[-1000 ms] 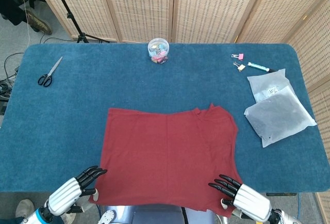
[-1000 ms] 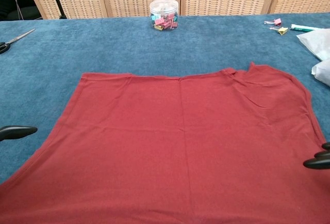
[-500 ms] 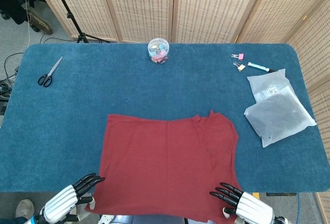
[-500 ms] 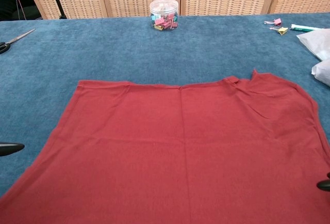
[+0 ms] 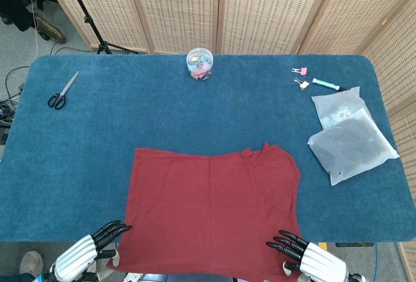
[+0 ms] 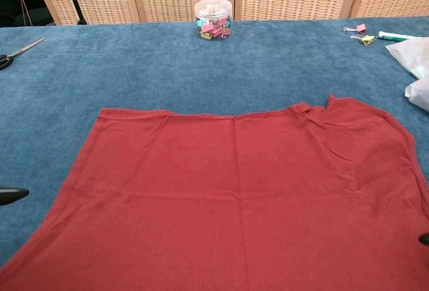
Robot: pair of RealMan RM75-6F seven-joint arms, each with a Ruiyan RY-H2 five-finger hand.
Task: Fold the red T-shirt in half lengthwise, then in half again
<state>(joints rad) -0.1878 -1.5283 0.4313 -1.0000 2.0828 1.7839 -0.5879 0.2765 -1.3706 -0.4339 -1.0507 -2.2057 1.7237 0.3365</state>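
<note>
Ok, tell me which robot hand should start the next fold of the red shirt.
Probably both robot hands together: each already pinches a near corner of the red T-shirt. The left robot hand sits at the near left corner, gripping the cloth. Both hold the cloth between thumb and fingers.

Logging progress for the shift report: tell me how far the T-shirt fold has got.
Done: the red T-shirt looks folded once, sleeve and collar at its right. In hand: left robot hand and right robot hand sit at its near corners, over the table edge; both grip the cloth. Left: the second fold.
</note>
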